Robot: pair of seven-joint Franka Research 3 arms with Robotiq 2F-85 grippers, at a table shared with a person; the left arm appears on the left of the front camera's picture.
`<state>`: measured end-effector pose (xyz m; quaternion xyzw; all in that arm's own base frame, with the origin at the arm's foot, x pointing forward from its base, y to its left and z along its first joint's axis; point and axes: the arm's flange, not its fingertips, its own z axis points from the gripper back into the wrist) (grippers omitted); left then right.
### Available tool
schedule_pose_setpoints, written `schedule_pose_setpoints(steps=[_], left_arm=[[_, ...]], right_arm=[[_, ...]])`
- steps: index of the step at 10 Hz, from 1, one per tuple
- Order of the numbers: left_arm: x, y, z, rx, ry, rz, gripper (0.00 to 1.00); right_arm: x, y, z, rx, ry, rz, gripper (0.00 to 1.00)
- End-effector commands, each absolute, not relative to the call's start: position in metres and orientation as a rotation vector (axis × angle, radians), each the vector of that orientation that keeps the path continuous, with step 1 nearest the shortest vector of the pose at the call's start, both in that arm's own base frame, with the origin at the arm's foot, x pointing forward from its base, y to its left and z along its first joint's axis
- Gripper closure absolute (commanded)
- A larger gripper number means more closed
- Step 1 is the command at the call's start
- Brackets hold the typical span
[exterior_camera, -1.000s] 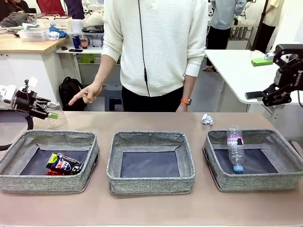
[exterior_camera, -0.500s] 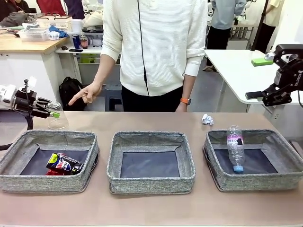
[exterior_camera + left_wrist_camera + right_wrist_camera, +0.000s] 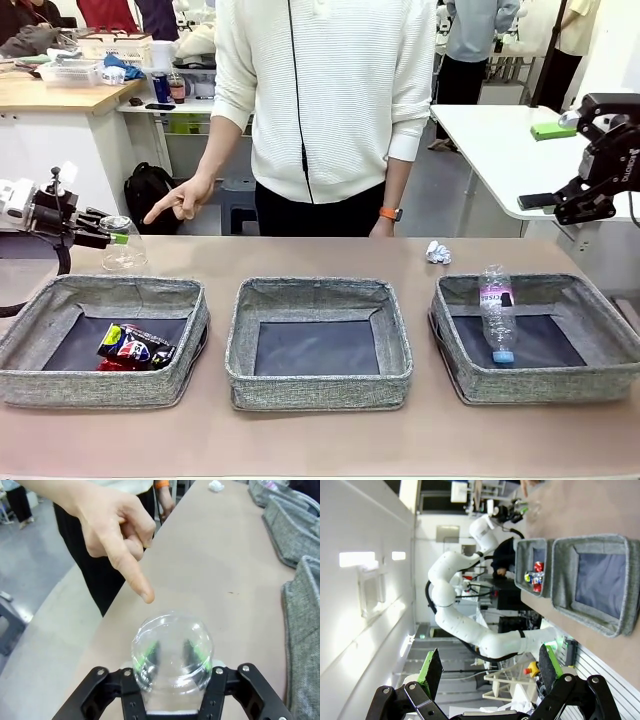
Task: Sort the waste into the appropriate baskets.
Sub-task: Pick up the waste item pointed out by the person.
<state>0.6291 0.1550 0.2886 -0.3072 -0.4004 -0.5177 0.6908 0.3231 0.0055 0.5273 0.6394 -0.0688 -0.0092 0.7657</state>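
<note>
- Brown table top (image 3: 320, 445) carries three grey baskets in one row, and a person stands at the far side.
- Left basket (image 3: 60, 385) holds the crushed dark-blue can (image 3: 138, 346), with the crushed red can (image 3: 110, 364) partly under it.
- Middle basket (image 3: 318, 388) shows its dark bottom.
- Right basket (image 3: 545, 385) holds the clear plastic bottle (image 3: 496, 312), blue cap toward me.
- White crumpled paper wad (image 3: 438, 252) lies on the table behind the right basket.
- Left gripper (image 3: 112, 240) is at the far left corner, behind the left basket; its fingers are pressed on both sides of the clear plastic cup (image 3: 172, 647).
- Person's hand (image 3: 115, 525) points one finger down at the cup, close above it, not touching.
- Right gripper (image 3: 487, 662) hangs high at the right side, its fingers wide apart with nothing between them.
</note>
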Motion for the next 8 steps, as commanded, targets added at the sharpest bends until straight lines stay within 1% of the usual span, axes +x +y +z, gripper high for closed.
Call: schedule_pose_setpoints(steps=[1,4,6,7,8], left_arm=[[0.632,0.155,0.296,-0.708,-0.904,-1.13,0.93],[0.631,0.161,0.308,-0.676,-0.932,-1.108,0.93],[0.628,0.17,0.344,-0.594,-0.966,-1.047,0.93],[0.617,0.173,0.383,-0.55,-0.859,-0.994,0.93],[0.596,0.169,0.423,-0.519,-0.711,-0.97,0.93]], right_arm=[[0.323,0.006,0.53,1.41,-0.152,-0.017,0.0],[0.323,0.006,0.53,1.41,-0.152,-0.017,0.0],[0.323,0.006,0.53,1.41,-0.152,-0.017,0.0],[0.323,0.006,0.53,1.41,-0.152,-0.017,0.0],[0.323,0.006,0.53,1.41,-0.152,-0.017,0.0]])
